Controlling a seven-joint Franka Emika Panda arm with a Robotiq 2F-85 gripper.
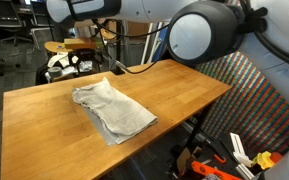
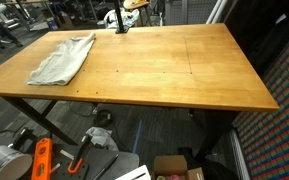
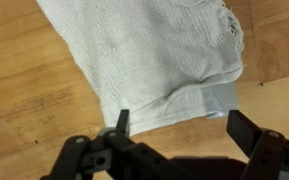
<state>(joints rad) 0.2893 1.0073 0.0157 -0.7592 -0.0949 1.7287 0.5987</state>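
Note:
A crumpled grey-white cloth (image 3: 154,50) lies flat on the wooden table (image 3: 24,90). In the wrist view my gripper (image 3: 184,125) is open and empty, above the cloth's near hem, with one finger over the cloth's edge and the other over bare wood. The cloth lies near one end of the table in one exterior view and near the middle in the other. Part of my arm (image 1: 199,30) fills the top of an exterior view; the fingers are in frame there.
The table top (image 2: 174,70) is otherwise bare wood, except for a grey plastic sheet sticking out from under the cloth. A patterned panel (image 1: 249,95) stands beside the table. Orange tools (image 2: 41,160) lie on a grey work surface beside the table, with a box (image 2: 179,168) next to it. Chairs and equipment (image 1: 69,60) stand behind the table.

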